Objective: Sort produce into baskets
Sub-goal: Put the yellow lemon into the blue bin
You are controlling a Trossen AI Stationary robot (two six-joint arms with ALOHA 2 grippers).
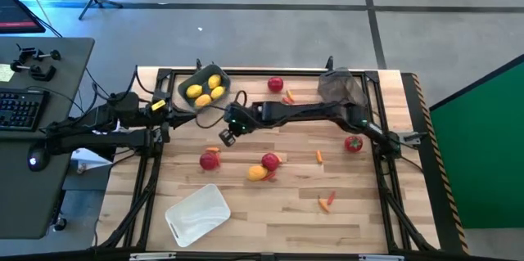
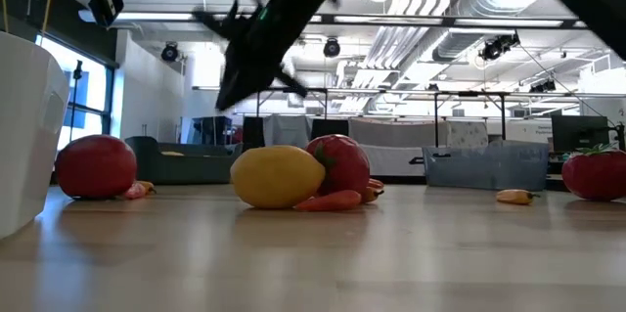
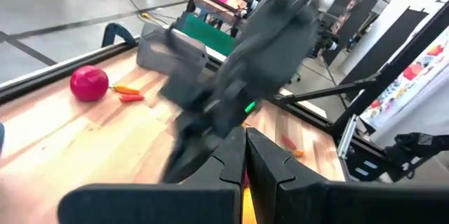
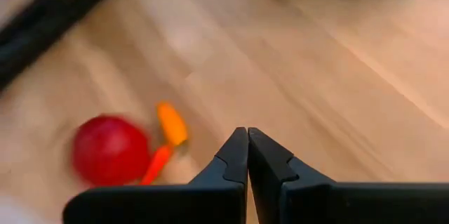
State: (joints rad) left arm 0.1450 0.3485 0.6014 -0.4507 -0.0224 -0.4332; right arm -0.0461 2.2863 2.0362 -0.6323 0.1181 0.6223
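Note:
Four lemons lie in the blue-grey basket [image 1: 205, 89] at the far left. Red fruits rest on the table [image 1: 210, 160], [image 1: 270, 161], [image 1: 275, 85], [image 1: 353, 143]. A loose lemon [image 1: 257, 173] lies against one of them. My right gripper [image 1: 225, 136] hangs shut and holds nothing above the table's middle, past a red fruit [image 4: 110, 150] and small peppers [image 4: 172, 122]. My left gripper [image 1: 169, 114] is shut at the left edge beside the blue-grey basket, its fingers [image 3: 245, 147] pointing across the table.
A white basket [image 1: 196, 212] stands near the front left, a dark translucent basket [image 1: 340, 85] at the far right. More peppers [image 1: 288, 96], [image 1: 318, 156], [image 1: 327, 202] lie scattered. The right arm [image 1: 311, 114] stretches across the table's far half.

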